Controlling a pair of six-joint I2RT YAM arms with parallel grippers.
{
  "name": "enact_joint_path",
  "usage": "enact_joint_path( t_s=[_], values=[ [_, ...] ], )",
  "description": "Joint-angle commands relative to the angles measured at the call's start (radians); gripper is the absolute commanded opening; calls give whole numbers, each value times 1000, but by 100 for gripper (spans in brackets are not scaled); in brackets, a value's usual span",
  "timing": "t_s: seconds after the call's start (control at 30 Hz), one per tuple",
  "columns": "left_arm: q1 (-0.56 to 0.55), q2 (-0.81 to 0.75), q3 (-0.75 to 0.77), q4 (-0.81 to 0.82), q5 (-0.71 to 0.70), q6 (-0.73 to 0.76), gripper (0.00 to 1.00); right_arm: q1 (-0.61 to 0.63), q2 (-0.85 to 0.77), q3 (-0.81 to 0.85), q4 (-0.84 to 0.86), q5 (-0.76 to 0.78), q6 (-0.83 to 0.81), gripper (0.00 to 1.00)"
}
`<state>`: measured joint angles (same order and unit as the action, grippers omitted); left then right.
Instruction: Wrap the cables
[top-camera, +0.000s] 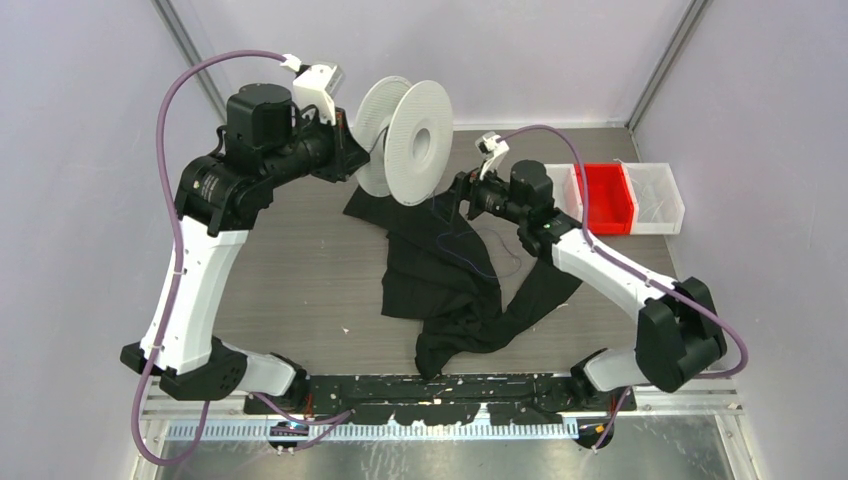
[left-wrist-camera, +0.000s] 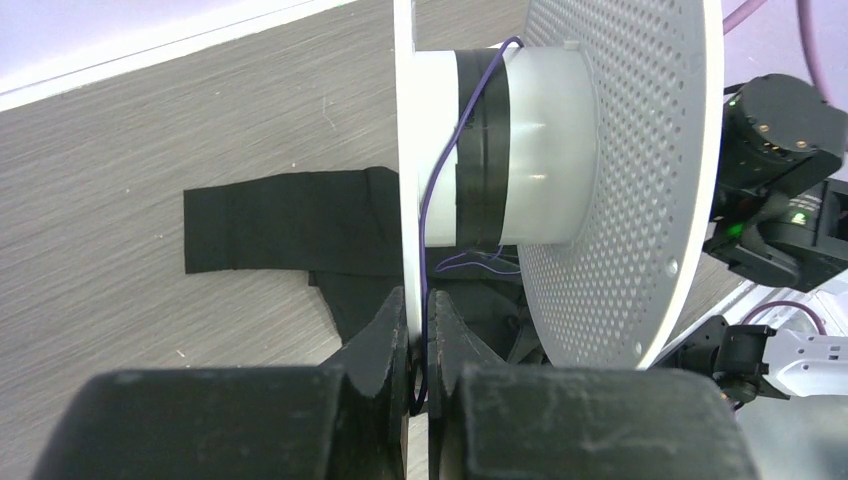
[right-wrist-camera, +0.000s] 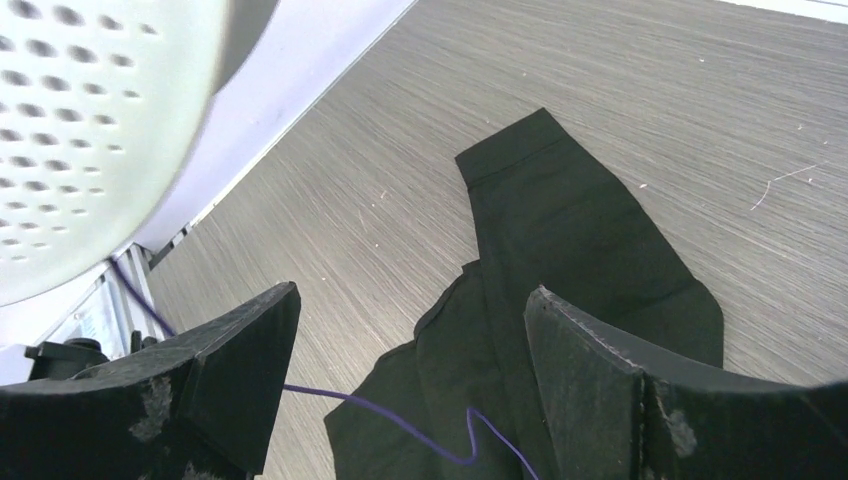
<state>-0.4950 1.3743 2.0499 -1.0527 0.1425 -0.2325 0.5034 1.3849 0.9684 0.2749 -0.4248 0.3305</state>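
Observation:
My left gripper (top-camera: 357, 152) holds a white perforated spool (top-camera: 418, 142) upright above the table's back. In the left wrist view the gripper (left-wrist-camera: 418, 312) is shut on the spool's thin flange rim (left-wrist-camera: 408, 240), with the thin purple cable (left-wrist-camera: 432, 205) running down beside the rim from the taped hub (left-wrist-camera: 530, 150). My right gripper (top-camera: 463, 196) is just right of the spool, open and empty (right-wrist-camera: 412, 295). The cable (right-wrist-camera: 400, 420) trails below its jaws over the black cloth (right-wrist-camera: 580, 250), touching neither finger. Loose cable loops (top-camera: 497, 262) lie on the cloth (top-camera: 440, 275).
A red bin (top-camera: 603, 197) and a clear bin (top-camera: 657, 198) stand at the table's right back. The cloth spreads from under the spool toward the near edge. Walls close in at left, right and back.

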Motion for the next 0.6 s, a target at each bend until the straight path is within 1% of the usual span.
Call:
enact_joint_path(
  t_s=[0.0, 0.07, 0.2, 0.23, 0.3, 0.4, 0.57],
  values=[
    [7, -17, 45, 94, 23, -33, 0, 7, 36, 24, 130, 18, -15, 87],
    [8, -20, 47, 96, 26, -38, 0, 9, 56, 31, 156, 15, 0, 86],
    [7, -24, 44, 103, 15, -47, 0, 10, 96, 54, 165, -11, 27, 77],
    [7, -23, 44, 104, 11, -47, 0, 9, 93, 49, 161, -3, 28, 76],
    [7, -22, 46, 104, 9, -46, 0, 8, 67, 18, 166, 49, 28, 77],
    [7, -18, 48, 97, 13, -44, 0, -11, -3, -47, 147, 142, 13, 81],
    [7, -17, 47, 92, 15, -36, 0, -56, -152, -123, 51, 193, -16, 85]
  ],
)
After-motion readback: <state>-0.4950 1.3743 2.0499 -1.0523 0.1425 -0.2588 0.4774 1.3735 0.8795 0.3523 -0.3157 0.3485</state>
